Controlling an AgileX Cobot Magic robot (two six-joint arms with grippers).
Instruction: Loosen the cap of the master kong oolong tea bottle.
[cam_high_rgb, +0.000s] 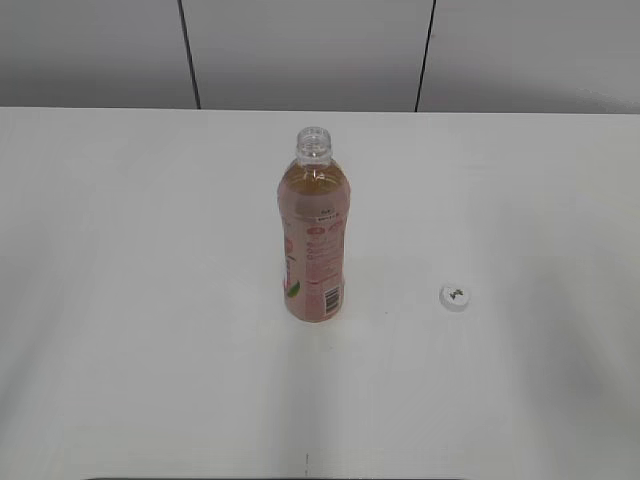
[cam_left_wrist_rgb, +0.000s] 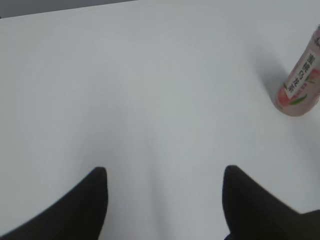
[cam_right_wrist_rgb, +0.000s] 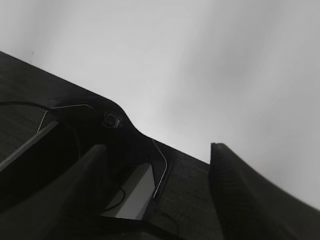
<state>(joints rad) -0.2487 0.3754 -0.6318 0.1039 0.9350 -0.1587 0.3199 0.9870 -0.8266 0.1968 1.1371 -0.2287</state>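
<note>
- The master kong oolong tea bottle (cam_high_rgb: 313, 235) stands upright at the centre of the exterior frame on the white counter (cam_high_rgb: 130, 300), long axis vertical, open neck pointing up.
- The cap (cam_high_rgb: 455, 296) lies flat on the counter, right of the bottle and well apart from it.
- In the left wrist view, the left gripper (cam_left_wrist_rgb: 165, 200) has its fingers spread apart over bare counter, with the bottle at the right edge.
- The right gripper (cam_right_wrist_rgb: 160, 195) is likewise apart, holding nothing.
</note>
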